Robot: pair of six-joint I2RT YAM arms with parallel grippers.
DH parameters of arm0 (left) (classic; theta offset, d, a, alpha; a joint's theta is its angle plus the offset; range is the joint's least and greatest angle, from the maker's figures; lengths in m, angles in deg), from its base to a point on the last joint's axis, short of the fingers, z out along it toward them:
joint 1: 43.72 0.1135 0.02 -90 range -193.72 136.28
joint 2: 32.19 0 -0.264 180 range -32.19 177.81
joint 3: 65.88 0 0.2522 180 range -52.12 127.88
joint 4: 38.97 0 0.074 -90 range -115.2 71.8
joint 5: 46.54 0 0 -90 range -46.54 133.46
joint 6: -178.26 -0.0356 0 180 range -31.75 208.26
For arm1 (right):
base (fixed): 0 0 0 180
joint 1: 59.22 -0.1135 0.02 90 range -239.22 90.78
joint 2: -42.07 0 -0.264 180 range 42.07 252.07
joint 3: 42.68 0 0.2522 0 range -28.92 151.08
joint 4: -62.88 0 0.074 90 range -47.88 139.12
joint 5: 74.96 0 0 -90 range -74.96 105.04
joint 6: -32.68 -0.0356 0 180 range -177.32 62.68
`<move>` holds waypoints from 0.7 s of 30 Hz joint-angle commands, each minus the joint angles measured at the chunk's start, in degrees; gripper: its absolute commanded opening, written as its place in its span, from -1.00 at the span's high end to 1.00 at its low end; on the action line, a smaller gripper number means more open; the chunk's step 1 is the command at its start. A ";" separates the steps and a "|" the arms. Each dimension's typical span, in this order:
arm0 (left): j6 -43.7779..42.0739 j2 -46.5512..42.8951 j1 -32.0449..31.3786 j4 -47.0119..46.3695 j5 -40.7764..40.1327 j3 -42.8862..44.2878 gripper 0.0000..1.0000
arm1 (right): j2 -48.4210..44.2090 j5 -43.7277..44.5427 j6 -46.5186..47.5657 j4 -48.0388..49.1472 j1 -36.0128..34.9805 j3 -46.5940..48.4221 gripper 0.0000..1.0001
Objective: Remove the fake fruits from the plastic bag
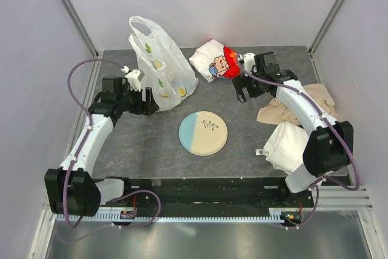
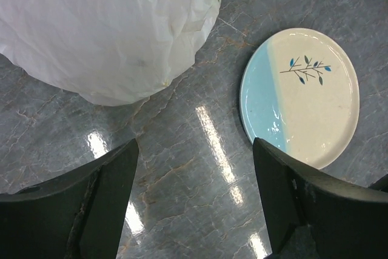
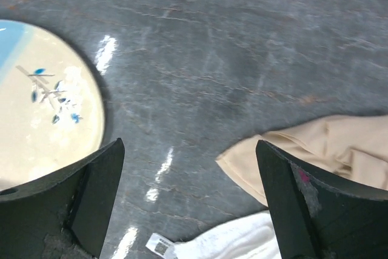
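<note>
The dark grey marbled counter (image 1: 151, 150) carries everything. Its biggest object is the thin, crinkly, translucent white plastic bag (image 1: 159, 68), standing at the far left with its loop handles up.

The bag looks almost weightless, limp and slippery. It would probably collapse and slide if pushed, so a pinch on a handle loop or on a gathered fold at the mouth seems the safest hold.

At the right lie a folded white towel (image 1: 288, 144) and a crumpled beige cloth (image 1: 297, 110). A white-and-red cartoon-printed packet (image 1: 215, 60) sits at the far middle, and a round blue-and-cream plate (image 1: 203, 133) is in the centre.

The left claw (image 2: 194, 201) has its fingers spread wide and holds nothing, with the bag's belly just ahead of it. The right claw (image 3: 191, 201) is likewise parted and empty, over bare counter between the plate and the beige cloth.

The fake fruits are presumably inside the bag. Yellow and green spots show through it, but I cannot tell fruit from print. Such fruits are likely light, hard and glossy, and prone to roll.

Only the top view shows the handles and the bag's full height. The left wrist view shows the bag's rounded bottom resting on the counter, well apart from the plate. The right wrist view misses the bag entirely.
</note>
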 commanded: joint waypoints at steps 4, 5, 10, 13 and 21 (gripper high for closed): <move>0.42 -2.61 0.28 -1.12 3.47 1.66 -0.70 | -2.36 -15.84 2.69 -1.66 -0.38 -1.43 -0.83; 2.42 -2.96 0.28 -1.55 4.61 1.57 -0.70 | -2.89 -18.03 3.74 -2.71 -0.30 -4.40 -0.74; 4.47 -6.91 0.54 -2.88 5.24 0.34 -0.70 | -2.02 -25.68 3.32 -5.88 -1.52 -9.17 -0.68; 2.98 -8.67 0.63 -2.61 5.59 -0.88 -0.70 | 2.10 -27.80 2.88 -5.09 -2.66 -9.62 -0.64; 5.17 -11.14 7.57 -3.93 8.13 -3.52 -0.69 | 14.06 -25.01 -3.71 1.76 -4.07 -6.55 -0.48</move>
